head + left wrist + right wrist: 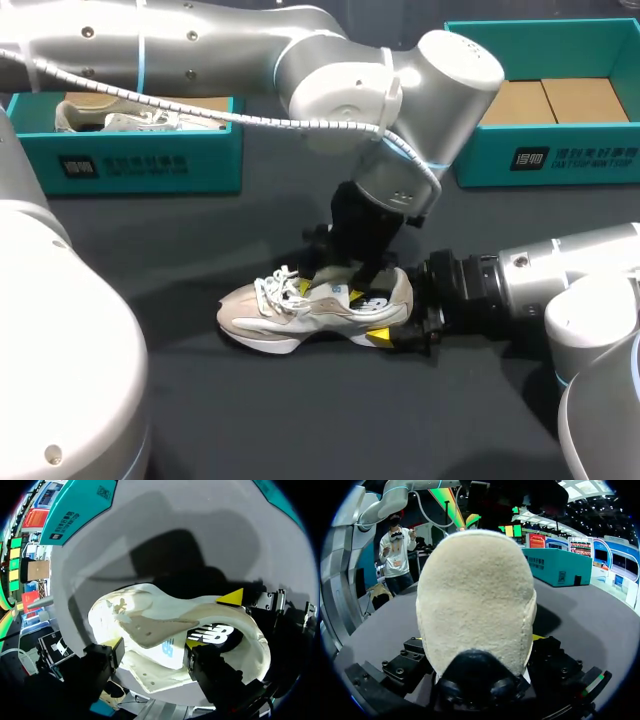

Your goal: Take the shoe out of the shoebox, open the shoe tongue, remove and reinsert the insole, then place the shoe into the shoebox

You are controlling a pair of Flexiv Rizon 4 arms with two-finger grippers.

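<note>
Cream and beige shoe with white laces and white sole; its fuzzy cream heel sits between the yellow-tipped jaws of the black right gripper. Teal shoeboxes on a dark grey table.

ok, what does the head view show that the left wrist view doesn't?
Head only: a second pale shoe in the left teal cardboard shoebox, and brown cardboard panels in the right teal shoebox. Both: the dark printed insole down inside the opening, and the beige-and-white sneaker on the dark table, with the right gripper, jaws clamped on its heel.
</note>
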